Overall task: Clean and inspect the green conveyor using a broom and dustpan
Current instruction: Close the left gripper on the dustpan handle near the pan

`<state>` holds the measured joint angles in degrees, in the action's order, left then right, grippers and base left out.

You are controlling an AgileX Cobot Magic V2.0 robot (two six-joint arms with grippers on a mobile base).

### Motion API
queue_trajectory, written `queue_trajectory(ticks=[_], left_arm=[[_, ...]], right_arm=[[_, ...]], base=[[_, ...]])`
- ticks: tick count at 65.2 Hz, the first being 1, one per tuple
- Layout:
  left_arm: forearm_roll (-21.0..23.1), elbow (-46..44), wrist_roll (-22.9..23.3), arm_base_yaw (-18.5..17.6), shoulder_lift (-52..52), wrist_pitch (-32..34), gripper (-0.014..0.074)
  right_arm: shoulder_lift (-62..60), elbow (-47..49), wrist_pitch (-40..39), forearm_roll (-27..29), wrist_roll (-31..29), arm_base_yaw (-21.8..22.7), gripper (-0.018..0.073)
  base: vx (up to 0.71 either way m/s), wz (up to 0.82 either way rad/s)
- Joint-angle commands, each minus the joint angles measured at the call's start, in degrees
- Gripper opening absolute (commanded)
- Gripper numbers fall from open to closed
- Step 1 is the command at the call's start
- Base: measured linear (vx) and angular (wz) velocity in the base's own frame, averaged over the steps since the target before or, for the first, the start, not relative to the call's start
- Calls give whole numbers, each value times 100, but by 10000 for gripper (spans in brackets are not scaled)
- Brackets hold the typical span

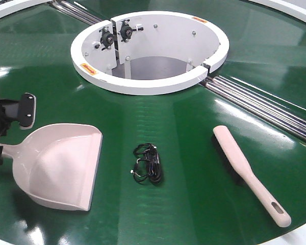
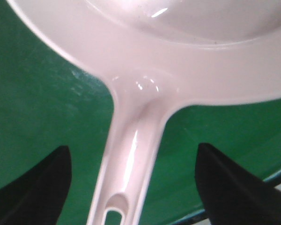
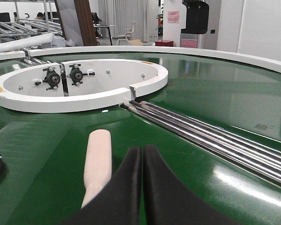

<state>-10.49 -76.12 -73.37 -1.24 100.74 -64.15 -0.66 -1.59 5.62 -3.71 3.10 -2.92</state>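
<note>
Across the front-facing view, a large, glossy, circular green conveyor counter (image 1: 194, 178) fills the frame, with a white ring-shaped hub (image 1: 143, 87) and silver metal rails (image 1: 265, 104) running off to the right. A wide, pale pink plastic scoop dustpan (image 1: 61, 168) lies at the left with its handle reaching the picture's edge. A long, flat beige plastic broom (image 1: 242, 166) lies well apart at the right. A small tangle of black cable (image 1: 148, 163) sits between them.

From the left wrist camera, the left end effector (image 2: 133, 161) is spread wide. Its black fingers (image 2: 47, 187) stand on either side of the dustpan's handle and touch neither side of it. The step in hand looks like the grasp of this handle. It would go best with the handle centred between the fingers, the closing done squarely on the straight shaft below the neck, and the scoop's lip kept flat on the counter.

From the right wrist camera, the right end effector (image 3: 142, 152) has its fingers pressed together with nothing between them. The broom's rounded end shows just to their left. They will likely need to part before taking the broom's handle.
</note>
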Motion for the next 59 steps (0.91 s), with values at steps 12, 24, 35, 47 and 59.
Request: queue_trajectory(ticks=[12, 24, 35, 47, 59], left_arm=[[-120, -158, -53, 0, 125, 227, 510], [-358, -158, -197, 0, 255, 224, 477], [-320, -158, -745, 0, 285, 157, 339], [-315, -158, -839, -18, 285, 54, 102], [147, -166, -821, -18, 274, -254, -8]], right_arm=[[-61, -20, -426, -21, -9, -5, -8], [-61, -20, -426, -21, -9, -5, -8], [-61, -20, -426, -21, -9, -5, -8], [-61, -20, -426, -21, -9, -5, -8], [-61, -20, -426, -21, -9, -5, -8]], base=[[0, 0], [0, 0], [0, 0], [0, 0], [0, 0]])
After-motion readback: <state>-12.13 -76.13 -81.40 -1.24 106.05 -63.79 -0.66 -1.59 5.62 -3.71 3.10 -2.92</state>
